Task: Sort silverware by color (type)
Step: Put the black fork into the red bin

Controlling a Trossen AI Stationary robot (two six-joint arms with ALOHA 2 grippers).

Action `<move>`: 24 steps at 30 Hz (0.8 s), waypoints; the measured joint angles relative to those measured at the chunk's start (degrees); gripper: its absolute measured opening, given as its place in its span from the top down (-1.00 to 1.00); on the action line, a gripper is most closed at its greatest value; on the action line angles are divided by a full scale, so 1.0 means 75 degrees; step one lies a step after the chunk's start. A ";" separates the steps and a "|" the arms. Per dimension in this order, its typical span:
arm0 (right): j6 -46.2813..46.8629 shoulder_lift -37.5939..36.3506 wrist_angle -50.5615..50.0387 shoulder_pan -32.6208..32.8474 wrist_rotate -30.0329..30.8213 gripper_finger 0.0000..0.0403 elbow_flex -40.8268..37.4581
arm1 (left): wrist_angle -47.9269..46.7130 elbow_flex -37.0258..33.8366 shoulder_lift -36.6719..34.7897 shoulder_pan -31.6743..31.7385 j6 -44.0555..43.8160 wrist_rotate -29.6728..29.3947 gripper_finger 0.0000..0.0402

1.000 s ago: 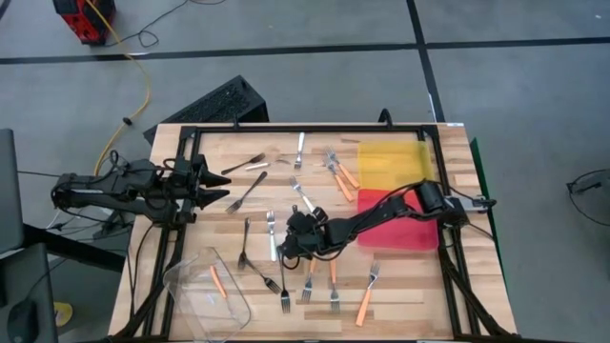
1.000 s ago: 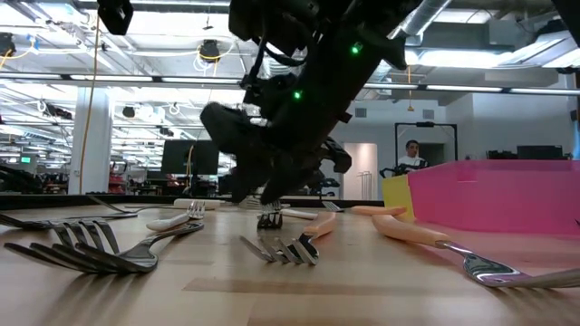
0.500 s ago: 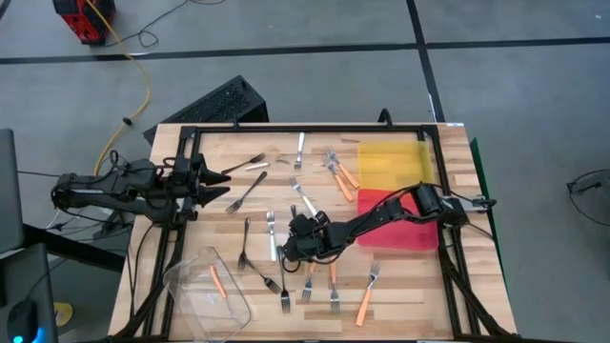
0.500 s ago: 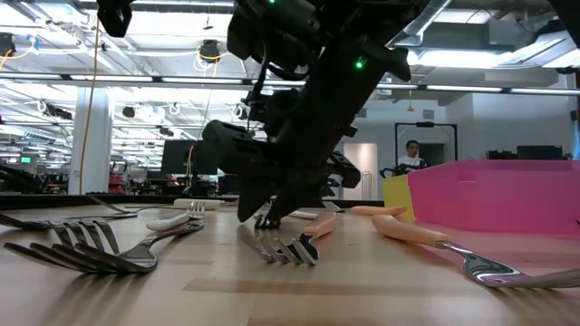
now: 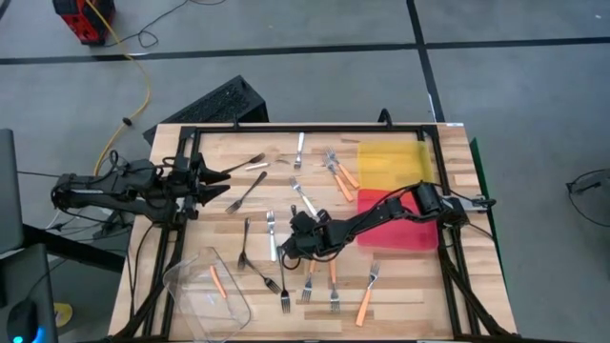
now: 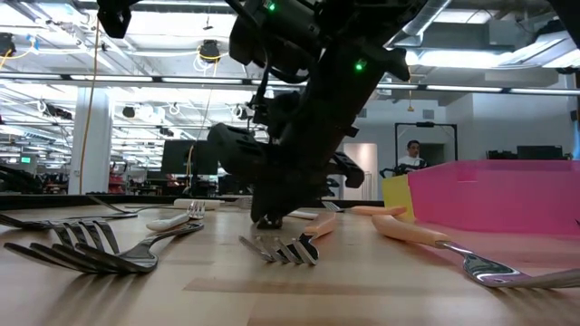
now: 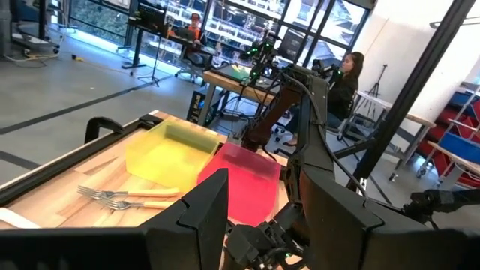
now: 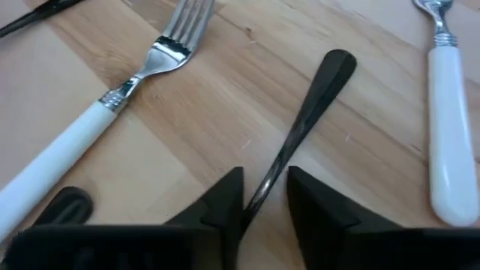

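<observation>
Left gripper (image 5: 221, 186) hangs over the table's (image 5: 400, 295) left edge with its fingers parted and nothing between them. Just beyond its tips lie two black forks (image 5: 246, 191). Further right, mid-table, the right gripper (image 5: 287, 250) is down at the wood, its fingers (image 8: 225, 201) drawn in close on either side of a black fork's handle (image 8: 300, 132); whether they grip it yet is hard to tell. White-handled forks (image 8: 97, 120) lie on both sides of it. Orange-handled forks (image 5: 364, 303) lie scattered nearby, and others sit beside the yellow tray (image 5: 391, 164) and red tray (image 5: 410, 233).
</observation>
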 joint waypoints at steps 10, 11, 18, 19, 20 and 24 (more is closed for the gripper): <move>-0.0201 0.0018 -0.0036 -0.0003 -0.0099 0.86 -0.0012 | 0.0002 0.0000 0.0000 0.0000 -0.0009 -0.0162 0.25; -0.0213 0.0018 -0.0032 -0.0005 -0.0108 0.87 -0.0012 | 0.0000 0.0000 0.0000 0.0000 -0.0009 -0.0164 0.25; -0.0469 -0.0017 -0.0038 -0.0019 -0.0111 0.88 0.0013 | 0.0000 0.0000 0.0000 0.0000 0.0015 -0.0165 0.25; -0.0523 -0.0014 -0.0100 -0.0038 -0.0127 0.88 0.0067 | 0.0000 0.0000 0.0000 0.0000 0.0017 -0.0165 0.25; -0.0650 -0.0005 -0.0214 -0.0041 -0.0177 0.88 0.0166 | 0.0000 0.0000 0.0000 0.0000 0.0017 -0.0165 0.25; -0.1198 0.0058 -0.0962 -0.0106 -0.0511 0.89 0.0791 | -0.0002 0.0000 0.0000 0.0000 0.0039 -0.0165 0.25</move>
